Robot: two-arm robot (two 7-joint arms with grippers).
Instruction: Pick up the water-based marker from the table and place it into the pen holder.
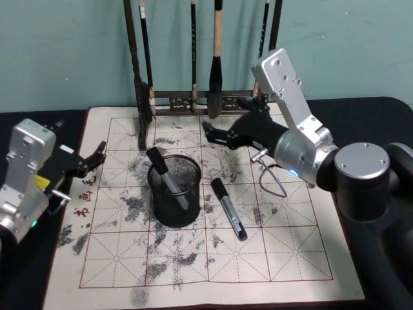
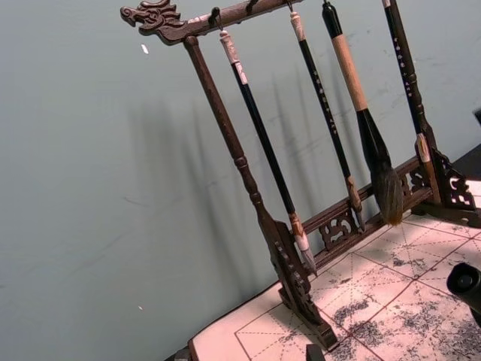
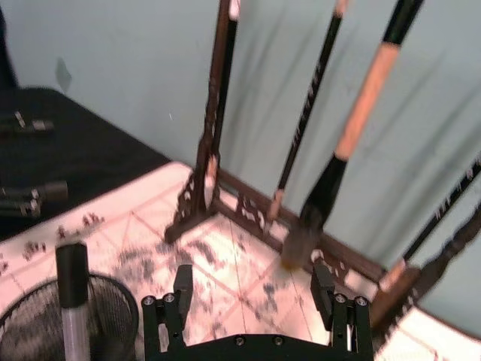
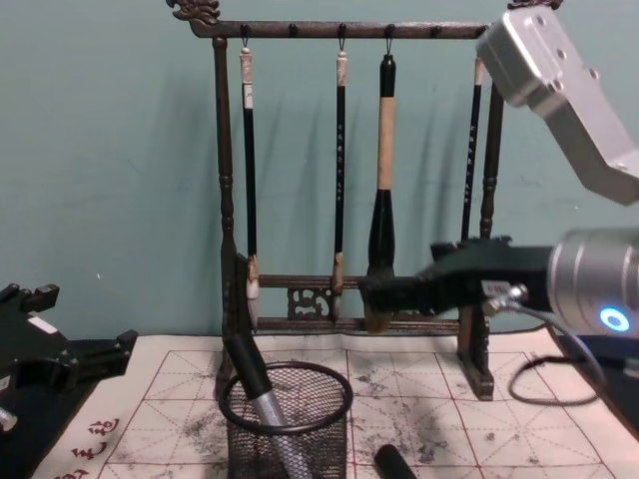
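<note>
Plain teal wall (image 4: pixel 100 150) behind table.

The table (image 1: pixel 368 110) has a black top. A white mat (image 1: pixel 277 252) with a red grid lies flat on it and covers most of the middle, leaving black margins at left and right. The mat carries grey ink smudges and red characters near its left edge. On the mat stand the rack (image 1: pixel 132 51), at the far edge, and the pen holder (image 1: pixel 171 210), upright near the centre. A marker (image 1: pixel 228 208) lies flat just right of the holder, apart from it.
</note>
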